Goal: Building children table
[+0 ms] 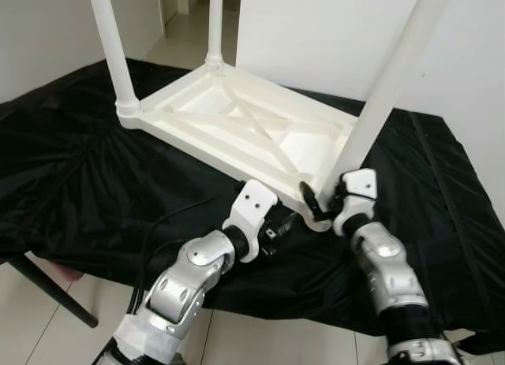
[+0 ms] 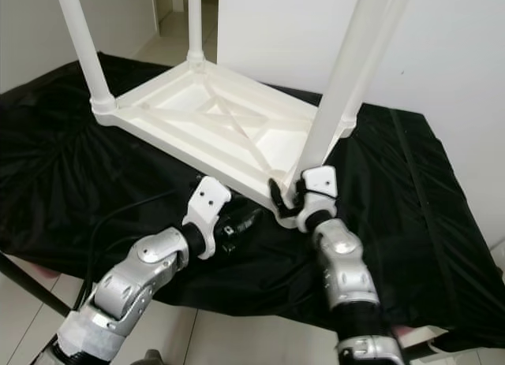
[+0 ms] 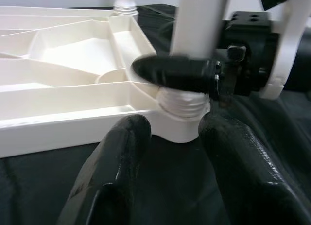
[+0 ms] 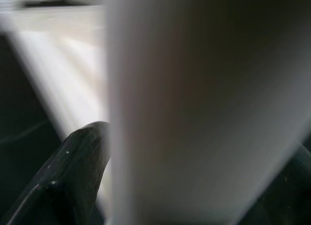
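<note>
Around the near table leg (image 1: 387, 89) just above its corner socket, the right gripper (image 1: 319, 203) is open. The left gripper (image 3: 170, 152), fingers spread, sits beside the upturned tabletop (image 1: 237, 117).

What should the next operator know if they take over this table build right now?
Right gripper: fingers open around the base of the near white leg, right at the corner socket; threads show there in the left wrist view.
Left gripper: open, fingers beside the same corner of the upside-down tabletop, not gripping.
The tabletop lies on the black cloth.
Done: two far legs stand in their sockets.
Left: the near leg looks tilted and probably not fully screwed in. The fourth corner's state cannot be told.
</note>
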Robot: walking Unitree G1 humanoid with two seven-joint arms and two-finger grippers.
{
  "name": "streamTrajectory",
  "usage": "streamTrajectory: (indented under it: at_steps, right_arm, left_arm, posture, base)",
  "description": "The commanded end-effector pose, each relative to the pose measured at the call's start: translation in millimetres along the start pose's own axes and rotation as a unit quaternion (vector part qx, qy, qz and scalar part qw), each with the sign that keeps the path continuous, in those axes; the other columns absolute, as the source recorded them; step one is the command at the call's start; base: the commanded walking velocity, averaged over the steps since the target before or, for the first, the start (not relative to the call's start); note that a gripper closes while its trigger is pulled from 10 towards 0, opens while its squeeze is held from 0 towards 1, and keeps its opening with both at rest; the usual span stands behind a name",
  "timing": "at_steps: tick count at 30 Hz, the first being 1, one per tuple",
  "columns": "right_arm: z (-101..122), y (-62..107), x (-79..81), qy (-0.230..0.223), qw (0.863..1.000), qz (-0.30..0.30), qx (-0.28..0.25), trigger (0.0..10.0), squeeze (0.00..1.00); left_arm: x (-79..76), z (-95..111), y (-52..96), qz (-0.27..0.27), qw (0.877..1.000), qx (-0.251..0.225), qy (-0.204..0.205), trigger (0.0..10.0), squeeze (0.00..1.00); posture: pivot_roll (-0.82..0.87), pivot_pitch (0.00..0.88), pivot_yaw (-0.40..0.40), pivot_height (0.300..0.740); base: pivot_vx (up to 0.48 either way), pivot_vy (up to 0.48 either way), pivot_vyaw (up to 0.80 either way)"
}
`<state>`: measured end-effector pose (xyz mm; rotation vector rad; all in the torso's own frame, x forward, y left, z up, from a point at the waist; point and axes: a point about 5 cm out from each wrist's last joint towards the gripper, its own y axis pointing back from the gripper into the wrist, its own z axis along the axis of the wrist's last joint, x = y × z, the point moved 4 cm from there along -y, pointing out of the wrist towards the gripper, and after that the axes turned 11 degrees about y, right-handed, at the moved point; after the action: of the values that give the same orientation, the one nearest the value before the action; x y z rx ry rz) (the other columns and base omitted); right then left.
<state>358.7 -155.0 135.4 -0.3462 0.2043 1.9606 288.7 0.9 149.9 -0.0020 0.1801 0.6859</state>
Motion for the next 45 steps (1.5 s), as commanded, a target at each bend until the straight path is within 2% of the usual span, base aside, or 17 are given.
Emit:
streamTrajectory:
  at_steps: [1, 3, 5, 6, 10, 11, 19, 23, 26, 33, 34, 36, 38, 40, 41, 43, 45]
  right_arm:
    - [-3.9, -2.9, 11.5, 0.009, 0.998, 0.065, -0.002, 10.0, 0.0]
    - [-5.4, -3.6, 13.9, 0.009, 0.996, 0.087, 0.0, 10.0, 0.0]
    - [-5.8, -4.3, 16.6, 0.017, 0.993, 0.116, -0.002, 4.7, 0.0]
    - [-6.3, -4.4, 17.7, 0.01, 0.991, 0.132, -0.002, 1.3, 0.0]
    - [-6.6, -4.5, 18.0, 0.005, 0.991, 0.136, -0.002, 1.3, 0.0]
    - [-7.5, -4.0, 18.7, 0.001, 0.99, 0.144, 0.0, 0.0, 0.0]
    - [-13.7, -4.0, 16.1, -0.013, 0.989, 0.146, 0.004, 0.0, 0.0]
    - [-21.2, -7.4, 9.2, -0.002, 0.993, 0.111, 0.028, 0.0, 0.0]
    - [-22.0, -9.4, 1.4, -0.014, 0.998, 0.057, 0.037, 0.0, 0.0]
    - [-20.7, -5.7, 3.7, -0.044, 0.998, -0.023, 0.041, 0.0, 0.0]
    - [-25.1, -2.0, 0.5, -0.065, 0.994, -0.072, 0.053, 0.0, 0.0]
    - [-32.1, 6.8, -8.2, -0.069, 0.982, -0.157, 0.078, 0.0, 0.0]
    - [-32.1, 6.8, -8.2, -0.069, 0.982, -0.157, 0.078, 0.0, 0.0]
    - [-38.5, 18.0, -15.2, -0.052, 0.965, -0.235, 0.109, 0.0, 0.0]
    - [-38.5, 18.0, -15.2, -0.052, 0.965, -0.235, 0.109, 0.0, 0.0]
    - [-44.6, 29.3, -14.3, -0.055, 0.944, -0.292, 0.14, 0.0, 0.0]
    - [-42.8, 33.9, -8.0, -0.058, 0.937, -0.314, 0.145, 0.0, 0.0]
  left_arm:
    - [-8.0, 1.3, -1.3, -0.035, 0.999, 0.001, -0.004, 10.0, 0.0]
    - [-7.3, 1.9, -1.1, -0.034, 0.999, 0.0, -0.005, 10.0, 0.0]
    - [-6.1, 3.0, -0.6, -0.031, 0.999, -0.001, -0.006, 10.0, 0.0]
    - [-5.0, 3.5, -0.1, -0.028, 1.0, -0.002, -0.006, 10.0, 0.0]
    - [-4.6, 3.7, 0.0, -0.028, 1.0, -0.003, -0.006, 10.0, 0.0]
    - [-4.3, 4.0, 0.2, -0.026, 1.0, -0.003, -0.006, 10.0, 0.0]
    - [-2.3, 5.9, 1.9, -0.018, 1.0, -0.007, -0.004, 10.0, 0.0]
    - [-2.2, 5.9, 2.9, -0.017, 1.0, -0.006, -0.003, 10.0, 0.0]
    - [-3.0, 4.8, 3.8, -0.018, 1.0, -0.005, -0.001, 10.0, 0.0]
    - [-3.9, 3.4, 3.6, -0.019, 1.0, -0.003, 0.001, 10.0, 0.0]
    - [-4.0, 3.2, 3.1, -0.018, 1.0, -0.004, 0.004, 10.0, 0.0]
    - [-4.8, 2.9, 2.4, -0.018, 1.0, -0.004, 0.008, 10.0, 0.0]
    - [-4.8, 2.9, 2.4, -0.018, 1.0, -0.004, 0.008, 10.0, 0.0]
    - [-7.2, 2.1, 2.0, -0.022, 1.0, -0.003, 0.01, 10.0, 0.0]
    - [-7.2, 2.1, 2.0, -0.022, 1.0, -0.003, 0.01, 10.0, 0.0]
    - [-8.5, 0.9, 1.9, -0.024, 1.0, -0.001, 0.01, 10.0, 0.0]
    - [-8.5, 0.9, 1.8, -0.025, 1.0, 0.0, 0.01, 10.0, 0.0]
  posture:
    - [0.12, 0.0, -0.073, 0.74]
    - [0.13, 0.0, -0.077, 0.74]
    - [0.14, 0.0, -0.082, 0.74]
    - [0.14, 0.0, -0.083, 0.74]
    - [0.14, 0.0, -0.083, 0.74]
    - [0.15, 0.004, -0.085, 0.74]
    - [0.16, 0.019, -0.087, 0.74]
    - [0.15, 0.023, -0.084, 0.74]
    - [0.15, 0.03, -0.083, 0.74]
    - [0.14, 0.039, -0.082, 0.74]
    - [0.14, 0.041, -0.081, 0.74]
    - [0.14, 0.041, -0.081, 0.74]
    - [0.14, 0.041, -0.081, 0.74]
    - [0.13, 0.045, -0.076, 0.74]
    - [0.13, 0.045, -0.076, 0.74]
    - [0.13, 0.05, -0.075, 0.74]
    - [0.12, 0.052, -0.075, 0.74]
  base:
    - [0.0, 0.0, 0.0]
    - [0.0, 0.0, 0.0]
    - [0.0, 0.0, 0.0]
    - [0.0, 0.0, 0.0]
    - [0.0, 0.0, 0.0]
    - [0.0, 0.0, 0.0]
    - [0.0, 0.0, 0.0]
    - [0.0, 0.0, 0.0]
    - [0.0, 0.0, 0.0]
    - [0.0, 0.0, 0.0]
    - [0.0, 0.0, 0.0]
    - [0.0, 0.0, 0.0]
    - [0.0, 0.0, 0.0]
    - [0.0, 0.0, 0.0]
    - [0.0, 0.0, 0.0]
    - [0.0, 0.0, 0.0]
    - [0.0, 0.0, 0.0]
